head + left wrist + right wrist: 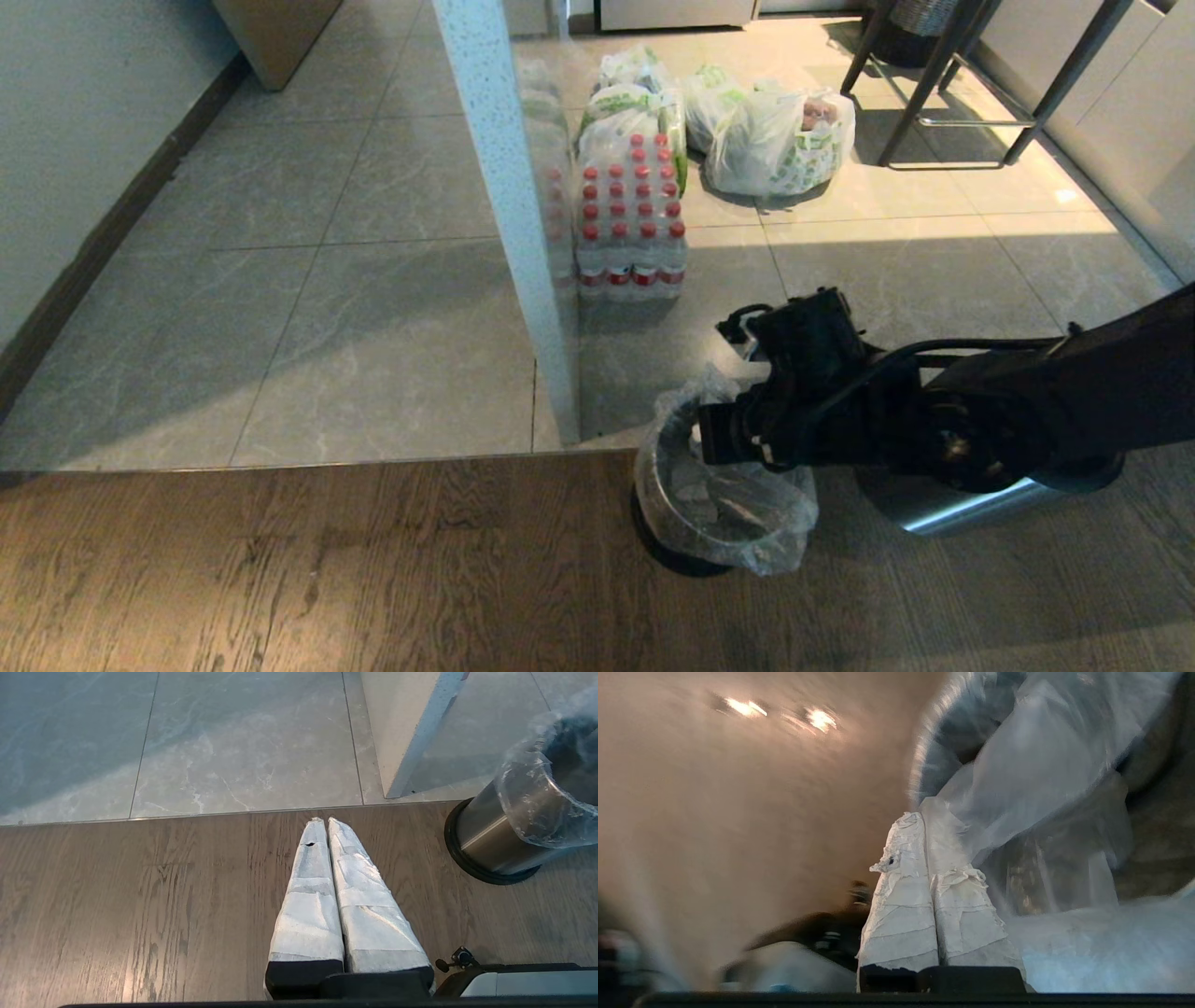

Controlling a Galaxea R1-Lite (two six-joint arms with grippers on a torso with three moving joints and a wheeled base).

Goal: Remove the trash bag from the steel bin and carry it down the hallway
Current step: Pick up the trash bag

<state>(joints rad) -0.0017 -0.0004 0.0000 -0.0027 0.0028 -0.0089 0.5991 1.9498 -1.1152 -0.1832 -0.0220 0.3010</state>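
Observation:
The steel bin [674,553] [490,835] stands on the wood floor, lined with the clear crinkly trash bag [738,523] [537,793]. My right gripper [724,439] [920,814] reaches over the bin's far rim from the right. It is shut, and a fold of the trash bag [1041,765] runs up from its tips and lies over one finger. The bag's rim stands up in a peak beside the hand. My left gripper [324,820] hangs shut and empty over the wood floor, left of the bin. The hallway floor [280,280] of grey tiles runs off beyond the wood.
A second, wider steel cylinder [962,509] stands right of the bin, under my right arm. A white pillar [509,215] rises just behind the bin. Beyond it are a pack of red-capped bottles [630,219], white grocery bags [775,135] and stool legs [962,93].

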